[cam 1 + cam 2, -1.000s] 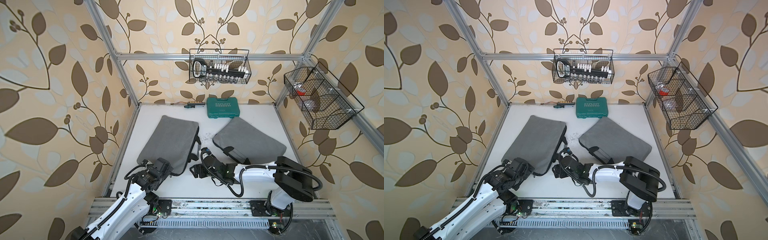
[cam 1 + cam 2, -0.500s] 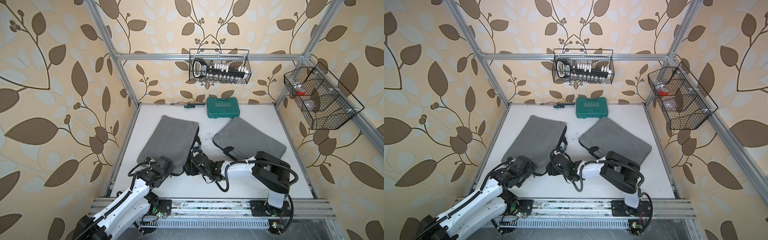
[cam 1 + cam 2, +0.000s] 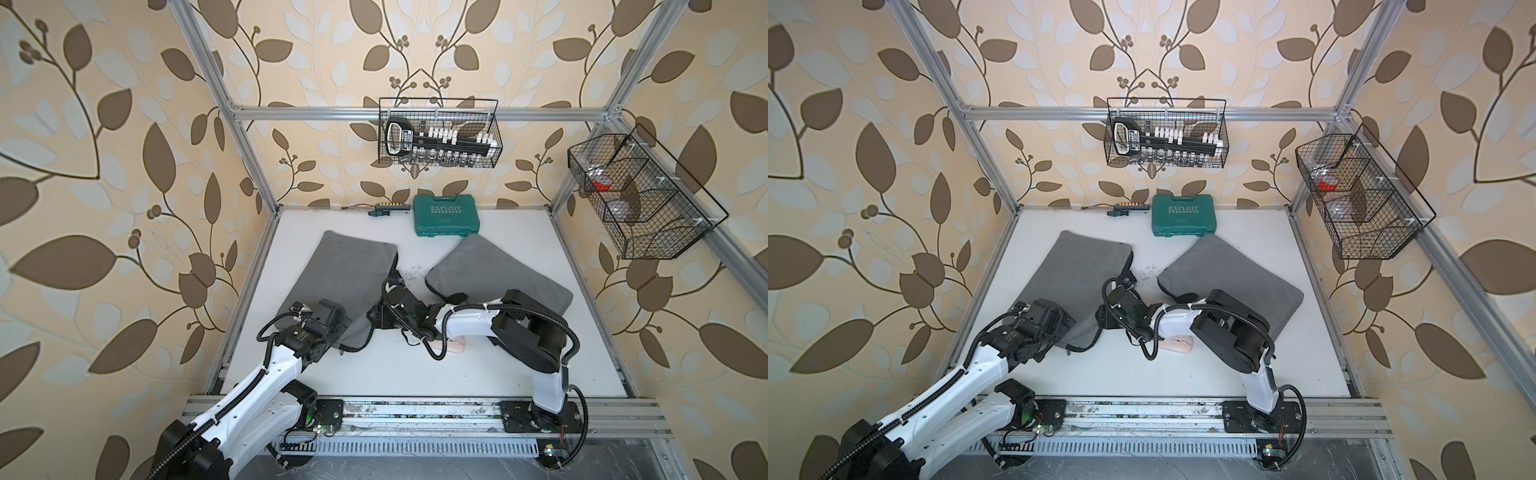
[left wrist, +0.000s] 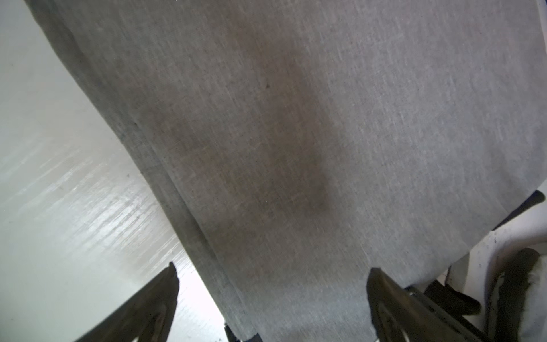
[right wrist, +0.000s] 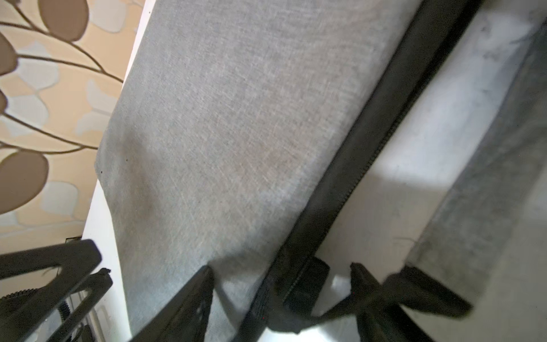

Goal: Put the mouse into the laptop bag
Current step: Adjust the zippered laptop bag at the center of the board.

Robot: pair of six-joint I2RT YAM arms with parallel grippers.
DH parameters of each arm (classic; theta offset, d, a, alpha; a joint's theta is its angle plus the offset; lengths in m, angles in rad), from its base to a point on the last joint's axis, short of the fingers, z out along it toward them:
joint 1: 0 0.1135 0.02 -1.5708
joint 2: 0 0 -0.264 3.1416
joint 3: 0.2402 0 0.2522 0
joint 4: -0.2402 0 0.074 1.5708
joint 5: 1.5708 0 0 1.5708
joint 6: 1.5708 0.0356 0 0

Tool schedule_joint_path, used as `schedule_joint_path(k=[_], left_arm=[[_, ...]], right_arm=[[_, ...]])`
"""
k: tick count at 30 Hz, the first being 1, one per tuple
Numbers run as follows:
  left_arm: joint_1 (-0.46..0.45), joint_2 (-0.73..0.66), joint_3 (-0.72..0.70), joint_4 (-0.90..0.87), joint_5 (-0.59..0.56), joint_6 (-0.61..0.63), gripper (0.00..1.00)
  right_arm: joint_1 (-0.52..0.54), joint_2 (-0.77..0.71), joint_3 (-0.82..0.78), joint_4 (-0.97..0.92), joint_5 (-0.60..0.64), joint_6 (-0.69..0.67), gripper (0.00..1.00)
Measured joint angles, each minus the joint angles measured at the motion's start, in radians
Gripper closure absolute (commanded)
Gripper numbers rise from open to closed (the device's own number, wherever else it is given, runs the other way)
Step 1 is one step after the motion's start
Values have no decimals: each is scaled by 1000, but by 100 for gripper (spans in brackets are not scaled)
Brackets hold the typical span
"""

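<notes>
Mouse [image 3: 1177, 344]: on table [image 3: 1183, 374], toward front edge, partly under right arm [image 3: 1173, 323], outside both jaws | right gripper [image 5: 281, 275]: jaws apart, astride zipped edge of laptop bag [image 5: 236, 118] | left gripper [image 4: 270, 275]: jaws wide apart over bag's front corner.

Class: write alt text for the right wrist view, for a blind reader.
The right gripper, jaws apart, straddles the black zippered edge of a grey laptop bag lying on a white table. Leaf-patterned wallpaper shows beyond.

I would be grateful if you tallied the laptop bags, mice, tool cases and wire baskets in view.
Laptop bags: 2
Mouse: 1
Tool case: 1
Wire baskets: 2
Total: 6
</notes>
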Motion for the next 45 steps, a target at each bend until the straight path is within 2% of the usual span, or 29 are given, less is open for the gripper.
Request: schedule_joint_path(k=[4, 8, 11, 16, 18, 21, 24, 31, 34, 35, 36, 37, 38, 40, 42, 45], left_arm=[[104, 1, 25, -4, 65, 45, 1], [186, -26, 31, -14, 126, 83, 1], [195, -72, 24, -16, 151, 94, 1], [195, -92, -1, -12, 176, 101, 1], [195, -71, -7, 2, 184, 106, 9], [195, -23, -24, 31, 201, 112, 30], [195, 16, -43, 51, 199, 103, 43], [202, 28, -72, 71, 179, 82, 71], [202, 28, -78, 79, 174, 77, 77], [202, 28, -78, 78, 175, 77, 76], [202, 28, -78, 77, 174, 77, 69], [202, 25, -78, 76, 174, 76, 52], [202, 21, -77, 74, 173, 68, 39], [202, -2, -71, 61, 169, 64, 13], [202, -30, -65, 39, 163, 51, 3], [202, -70, -58, 3, 156, 39, 1]], right_arm=[[8, -39, -5, -67, 32, -27, 23], [72, -166, -29, -174, 146, -59, 24], [159, -256, -39, -204, 214, -69, 24], [251, -350, -136, -198, 226, -43, 17], [289, -368, -184, -201, 246, -28, 17], [372, -370, -195, -218, 277, -14, 17], [416, -367, -195, -186, 268, -6, 22], [356, -248, -172, -121, 230, 4, 32], [293, -196, -167, -97, 197, 3, 35], [277, -184, -162, -95, 190, 4, 38], [256, -167, -150, -93, 183, 2, 42], [238, -148, -133, -93, 176, 0, 46], [223, -130, -114, -92, 170, -1, 48], [188, -97, -74, -87, 153, -7, 59], [152, -65, -38, -77, 130, -11, 69], [97, -22, 8, -71, 101, -16, 73]])
